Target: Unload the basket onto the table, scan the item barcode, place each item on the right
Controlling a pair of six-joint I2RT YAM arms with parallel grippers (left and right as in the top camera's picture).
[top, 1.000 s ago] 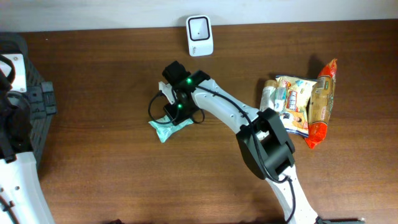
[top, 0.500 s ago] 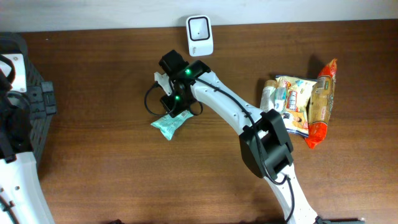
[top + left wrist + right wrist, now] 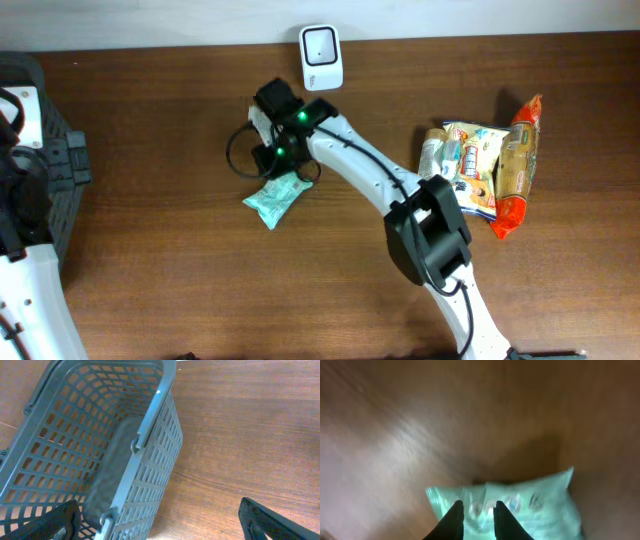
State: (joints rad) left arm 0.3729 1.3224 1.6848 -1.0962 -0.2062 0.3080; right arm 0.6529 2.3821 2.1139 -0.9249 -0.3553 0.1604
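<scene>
A pale teal packet [image 3: 274,198] lies flat on the brown table, a little in front of the white scanner [image 3: 321,57] at the back edge. My right gripper [image 3: 283,172] hovers over the packet's far end. In the right wrist view its two black fingers [image 3: 456,519] stand a narrow gap apart, and the blurred packet [image 3: 540,505] shows between and beyond them, with nothing pinched. My left gripper [image 3: 160,527] is wide open at the far left, high above the grey basket's wall [image 3: 150,445]. No barcode is legible in any view.
A heap of snack packets [image 3: 487,165], orange and yellow, lies at the right. The grey basket [image 3: 60,160] stands at the left edge beside the white left arm [image 3: 30,280]. A black cable [image 3: 238,165] loops beside the right gripper.
The right gripper shifted towards the back left, its shut jaws parted slightly, and the teal packet now lies on the table just in front of it. The left arm stayed still.
</scene>
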